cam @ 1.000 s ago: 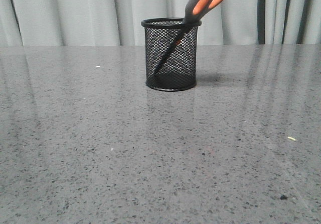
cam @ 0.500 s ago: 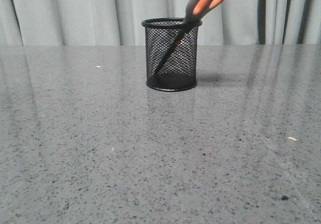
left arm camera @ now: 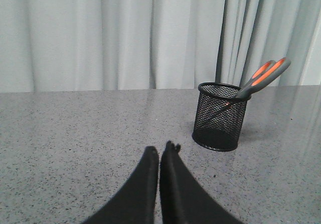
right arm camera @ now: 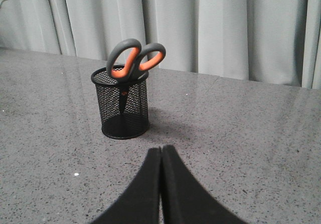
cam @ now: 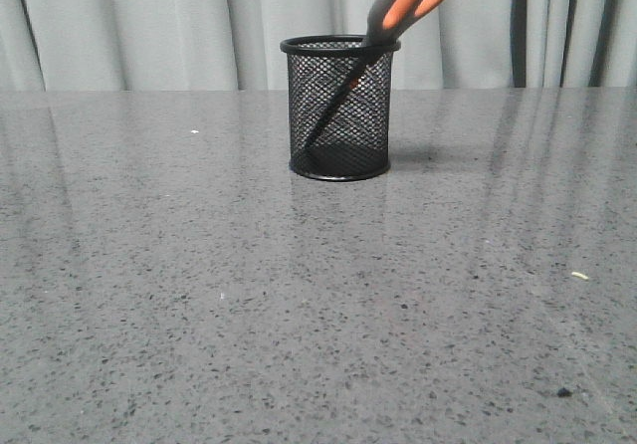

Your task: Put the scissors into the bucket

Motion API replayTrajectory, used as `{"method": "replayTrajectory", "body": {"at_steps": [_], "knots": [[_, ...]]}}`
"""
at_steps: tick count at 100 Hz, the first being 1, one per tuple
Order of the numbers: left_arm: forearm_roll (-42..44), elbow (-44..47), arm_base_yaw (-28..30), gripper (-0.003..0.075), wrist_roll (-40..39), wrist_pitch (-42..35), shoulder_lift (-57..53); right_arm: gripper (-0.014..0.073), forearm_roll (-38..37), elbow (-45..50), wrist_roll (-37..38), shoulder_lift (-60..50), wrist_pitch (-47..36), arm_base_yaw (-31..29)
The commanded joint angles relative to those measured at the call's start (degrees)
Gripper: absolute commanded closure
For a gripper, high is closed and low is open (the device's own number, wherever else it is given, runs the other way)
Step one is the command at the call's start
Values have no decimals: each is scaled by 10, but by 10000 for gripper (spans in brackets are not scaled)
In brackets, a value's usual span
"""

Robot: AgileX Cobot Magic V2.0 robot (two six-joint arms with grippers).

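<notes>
1. I seem to be working in a staged test room or lab, not a lived-in home.
2. My desk (cam: 199,295) is one broad slab of speckled grey stone.
3. Pale grey curtains (cam: 129,26) hang in folds across the whole back, closing off the room behind.

One pair of scissors (cam: 413,1), one bucket (cam: 339,108), one table (cam: 199,295), one curtain (cam: 149,26).
</notes>
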Motion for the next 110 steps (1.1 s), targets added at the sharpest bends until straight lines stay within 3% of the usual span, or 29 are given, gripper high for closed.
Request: {"method": "replayTrajectory", "body": {"at_steps": [1, 23, 31, 35, 48, 54, 76, 110], "knots": [[-14, -15, 1, 740, -1, -27, 14, 667, 2, -15, 0, 5, -49, -3], [-10, -15, 1, 740, -1, -27, 14, 667, 2, -15, 0, 5, -49, -3], [40, -15, 1, 740, -28, -44, 14, 667, 2, -15, 0, 5, -49, -3], [94, -15, 1, 740, -100, -59, 14, 667, 2, -15, 0, 5, -49, -3], [408, -9, 2, 740, -405, -71, 14, 667, 2, -15, 0, 5, -49, -3], [490, 6, 2, 740, -475, -82, 14, 667, 2, -15, 0, 5, -49, -3], [484, 88, 39, 740, -501, -149, 12, 667, 2, -15, 0, 5, -49, -3], [468, 111, 139, 740, -502, -128, -23, 667, 2, -15, 0, 5, -49, -3]]}}
